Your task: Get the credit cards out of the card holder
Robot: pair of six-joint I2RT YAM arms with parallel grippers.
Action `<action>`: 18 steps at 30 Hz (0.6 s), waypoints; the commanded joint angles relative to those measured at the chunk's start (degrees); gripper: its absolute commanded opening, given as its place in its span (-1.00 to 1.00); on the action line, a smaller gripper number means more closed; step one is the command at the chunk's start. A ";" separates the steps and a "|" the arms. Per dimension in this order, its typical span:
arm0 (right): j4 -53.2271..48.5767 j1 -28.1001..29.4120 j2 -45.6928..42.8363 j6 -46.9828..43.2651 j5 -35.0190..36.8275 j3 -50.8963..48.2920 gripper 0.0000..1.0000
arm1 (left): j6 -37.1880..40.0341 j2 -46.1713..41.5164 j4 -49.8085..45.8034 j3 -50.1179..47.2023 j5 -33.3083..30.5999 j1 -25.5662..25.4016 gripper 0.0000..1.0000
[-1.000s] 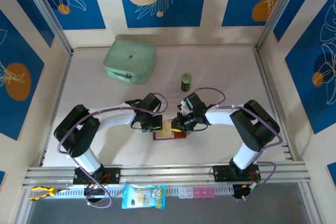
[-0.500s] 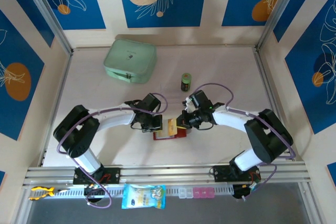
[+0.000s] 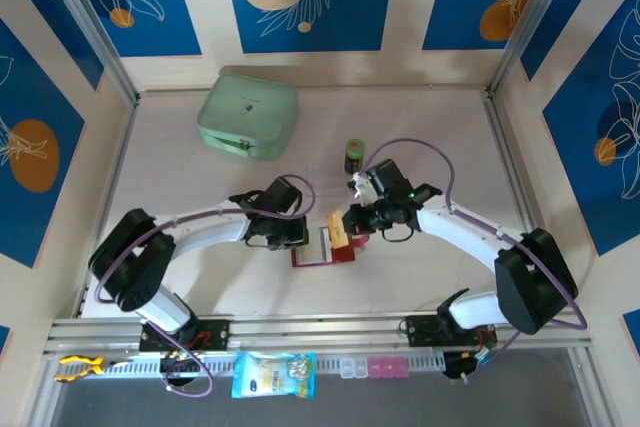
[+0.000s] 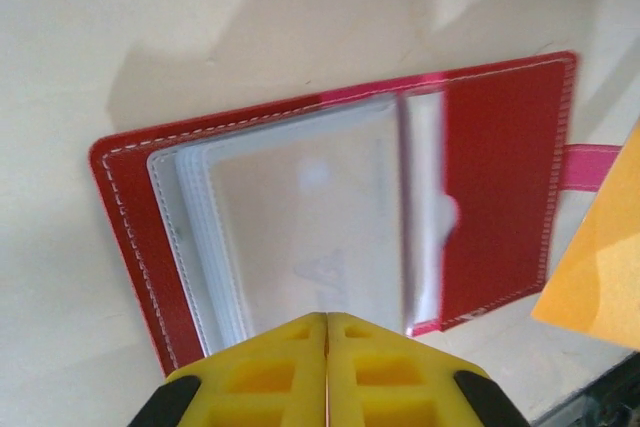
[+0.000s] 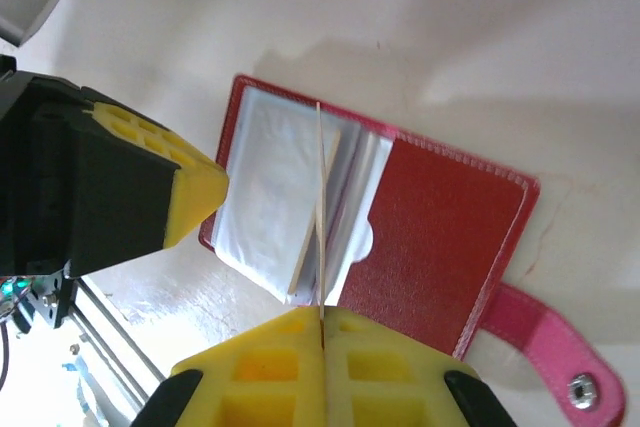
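The dark-red card holder (image 3: pixel 325 250) lies open on the table, its clear sleeves (image 4: pixel 300 217) facing up and its pink strap tab (image 5: pixel 545 352) sticking out. My left gripper (image 4: pixel 327 315) is shut, its yellow tips at the near edge of the sleeves (image 3: pixel 297 235). My right gripper (image 5: pixel 322 309) is shut on an orange credit card (image 3: pixel 337 228), held just above the holder. In the right wrist view that credit card (image 5: pixel 320 197) shows edge-on over the sleeves. The card's orange corner (image 4: pixel 592 282) also shows in the left wrist view.
A mint-green zip case (image 3: pixel 248 117) sits at the back left. A small green can (image 3: pixel 354 156) stands just behind my right gripper. A blue packet (image 3: pixel 273 374) and small pill boxes (image 3: pixel 375 367) lie along the front rail.
My right gripper has pulled back to the right with the orange card, drawing it out of the sleeves and lifting it. The left gripper has stayed at the holder.
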 commanded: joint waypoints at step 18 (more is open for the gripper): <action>-19.73 -5.58 18.84 -57.13 -0.76 33.96 -1.00 | -1.26 -16.65 -2.38 -8.61 -6.59 5.96 -0.65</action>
